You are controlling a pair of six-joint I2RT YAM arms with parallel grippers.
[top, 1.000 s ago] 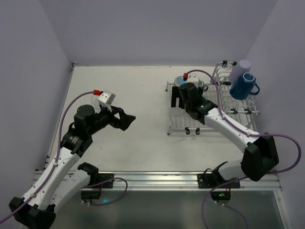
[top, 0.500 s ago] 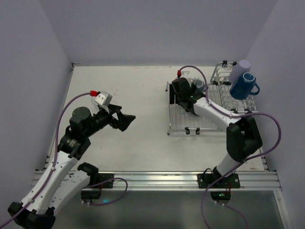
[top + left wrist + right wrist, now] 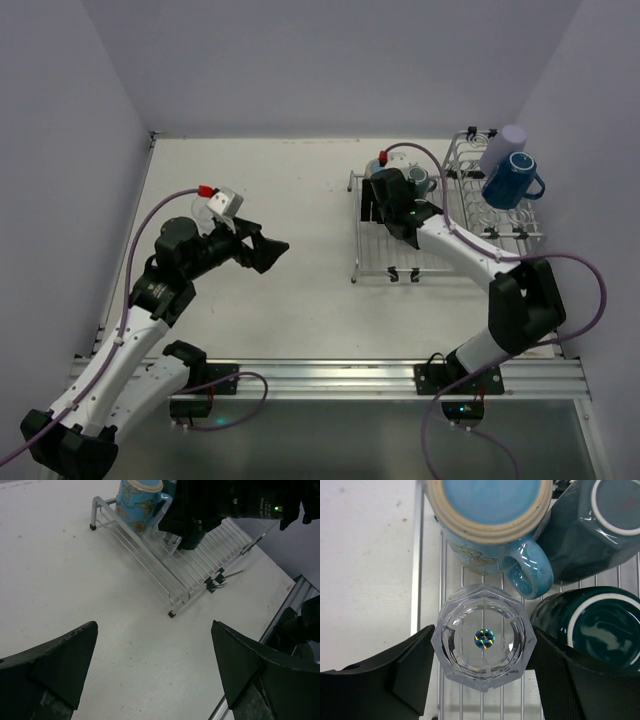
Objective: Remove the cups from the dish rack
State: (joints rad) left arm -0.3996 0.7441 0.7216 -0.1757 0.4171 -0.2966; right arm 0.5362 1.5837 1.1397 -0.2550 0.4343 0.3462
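black, our left gripper (image 3: 154, 626) gapes wide over the table (image 3: 75, 580), idle; our right gripper (image 3: 482, 647) pinches the clear ribbed glass (image 3: 482, 630) by its sides, we judge for lifting; six cups in the dish rack (image 3: 380, 255): that glass, one light blue mug (image 3: 490, 505), two dark teal mugs (image 3: 592, 535), one lavender tumbler (image 3: 505, 145), one dark blue mug (image 3: 512, 182).

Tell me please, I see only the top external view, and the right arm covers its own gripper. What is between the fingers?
Observer: The right wrist view shows the right gripper closed around the clear ribbed glass, one finger against each side.
Operator: What stands just beyond it?
Observer: The light blue mug, bottom up; its handle nearly reaches the glass.
Operator: Is there room beside the fingers?
Observer: On one side a dark teal mug sits close against the finger; whether they touch, I cannot tell.
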